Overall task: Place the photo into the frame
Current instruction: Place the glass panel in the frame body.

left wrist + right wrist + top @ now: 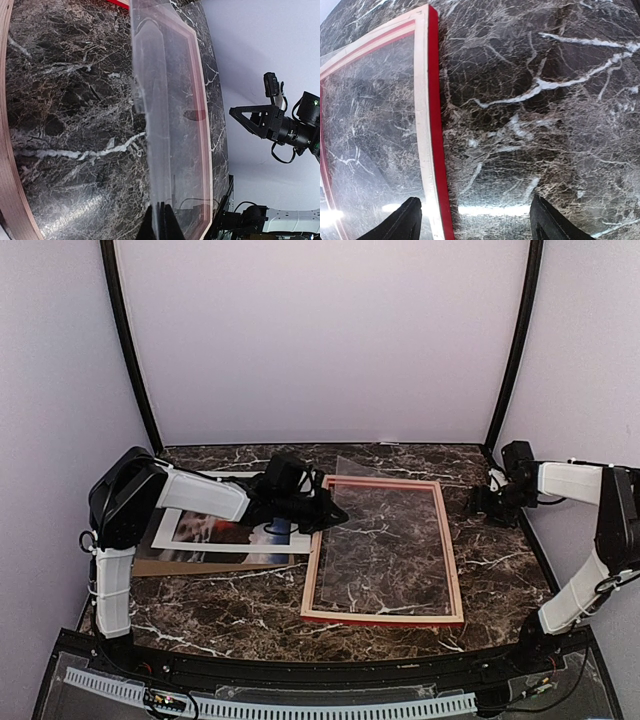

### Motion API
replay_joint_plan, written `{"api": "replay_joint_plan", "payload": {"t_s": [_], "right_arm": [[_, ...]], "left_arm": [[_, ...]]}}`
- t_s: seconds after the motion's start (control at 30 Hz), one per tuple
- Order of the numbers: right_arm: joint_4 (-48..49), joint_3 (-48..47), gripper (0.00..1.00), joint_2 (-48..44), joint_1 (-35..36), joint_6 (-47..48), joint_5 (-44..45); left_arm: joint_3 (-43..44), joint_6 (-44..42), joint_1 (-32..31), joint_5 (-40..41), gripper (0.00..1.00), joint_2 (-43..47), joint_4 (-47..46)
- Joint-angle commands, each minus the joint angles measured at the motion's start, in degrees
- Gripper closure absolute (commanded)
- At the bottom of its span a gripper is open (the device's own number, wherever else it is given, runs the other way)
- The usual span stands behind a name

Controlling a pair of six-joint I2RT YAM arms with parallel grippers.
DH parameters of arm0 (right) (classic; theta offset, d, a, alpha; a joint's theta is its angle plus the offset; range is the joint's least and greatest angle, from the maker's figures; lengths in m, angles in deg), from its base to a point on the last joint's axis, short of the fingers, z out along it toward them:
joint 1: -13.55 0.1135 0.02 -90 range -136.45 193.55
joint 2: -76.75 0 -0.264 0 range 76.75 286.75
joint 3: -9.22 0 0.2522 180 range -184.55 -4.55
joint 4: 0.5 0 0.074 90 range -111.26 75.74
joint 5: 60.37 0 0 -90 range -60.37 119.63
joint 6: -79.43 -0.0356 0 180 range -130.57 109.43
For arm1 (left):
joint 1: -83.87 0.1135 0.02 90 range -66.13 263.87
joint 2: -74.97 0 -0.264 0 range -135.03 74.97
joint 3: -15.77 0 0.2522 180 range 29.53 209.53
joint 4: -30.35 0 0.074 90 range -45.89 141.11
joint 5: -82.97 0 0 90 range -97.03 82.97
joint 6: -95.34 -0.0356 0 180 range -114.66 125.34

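Two fingers of the left gripper (160, 227) are pressed together on the edge of a clear pane (160, 125), holding it at a slant above the frame (382, 617). The gripper sits at the frame's left rail, toward the far corner. Whether the pane's other edge touches the frame I cannot tell.

The frame lies flat on the dark marble table (230, 610), pale wood-coloured side up, with the marble showing through its opening.

Left of the frame, partly under the left arm, lies the photo (215, 530). It is picture side up, its dark scene and red-orange glow showing inside a white mat border (215, 546). A brown cardboard board (160, 566) pokes out beneath on the near side. The photo is outside the frame, just beside its left rail.

The right gripper (474, 202) hovers with fingers spread wide and nothing between them, over the marble toward the table's far right, near the frame's right rail. The rail's red edge shows in its wrist view.
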Motion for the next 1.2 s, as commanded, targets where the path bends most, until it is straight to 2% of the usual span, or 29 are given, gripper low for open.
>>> {"api": "replay_joint_plan", "payload": {"t_s": [0.0,1.17], "right_arm": [[1.53,0.41,0.24,0.54,1.77,0.43,-0.29],[1.8,0.12,0.24,1.92,3.61,1.06,-0.54]], "left_arm": [[1.52,-1.62,0.39,-0.53,1.0,0.37,1.56],[3.97,-4.81,1.44,-1.76,1.0,-0.93,5.17]]}}
